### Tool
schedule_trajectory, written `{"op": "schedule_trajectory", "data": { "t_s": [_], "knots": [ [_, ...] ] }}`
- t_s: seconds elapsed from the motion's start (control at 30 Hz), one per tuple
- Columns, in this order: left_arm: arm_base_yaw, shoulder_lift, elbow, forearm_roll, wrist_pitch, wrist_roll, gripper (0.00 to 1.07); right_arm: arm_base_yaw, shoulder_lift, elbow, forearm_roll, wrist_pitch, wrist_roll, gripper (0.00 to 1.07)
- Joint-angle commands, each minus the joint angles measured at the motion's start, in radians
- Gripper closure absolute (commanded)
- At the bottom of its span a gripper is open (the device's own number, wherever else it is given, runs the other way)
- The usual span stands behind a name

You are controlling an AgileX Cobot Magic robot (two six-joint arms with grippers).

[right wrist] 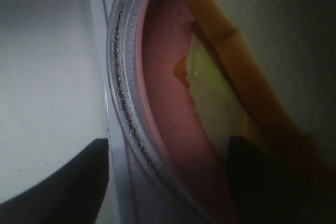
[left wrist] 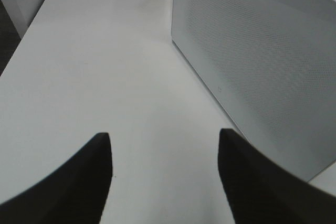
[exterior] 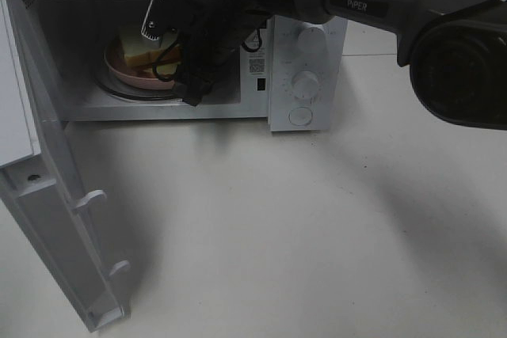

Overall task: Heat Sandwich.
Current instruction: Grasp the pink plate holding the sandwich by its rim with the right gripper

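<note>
Right claw [right wrist: 167,142] wide open inside microwave [exterior: 307,77], holding nothing.
Hovers over sandwich [exterior: 139,52] on pink plate [exterior: 129,77]; left claw [left wrist: 165,136] wide, empty, above bench [left wrist: 105,77] beside microwave.

A: The microwave [exterior: 281,104] looked like smooth white plastic, its side panel [left wrist: 262,61] finely dotted and matt.
B: Matt tabletop [exterior: 277,227] too! The glass turntable [right wrist: 123,82] had a ribbed rim, the pink plate [right wrist: 165,103] a smooth sheen, the sandwich [right wrist: 218,103] soft matt bread.

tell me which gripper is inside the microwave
The right gripper: it reaches into the microwave, jaws open at the plate and sandwich. The left gripper is outside, over the table beside the microwave's wall.
</note>
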Motion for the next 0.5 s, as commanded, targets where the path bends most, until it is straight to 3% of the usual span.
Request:
{"op": "schedule_trajectory", "data": {
  "t_s": [0.03, 0.5],
  "knots": [
    [-0.003, -0.005, 0.003, 0.002, -0.018, -0.004, 0.49, -0.007, 0.003, -0.007, 0.012, -0.011, 0.011, 0.44],
    [-0.003, -0.005, 0.003, 0.002, -0.018, -0.004, 0.49, -0.007, 0.039, -0.007, 0.035, -0.025, 0.007, 0.44]
  ]
}}
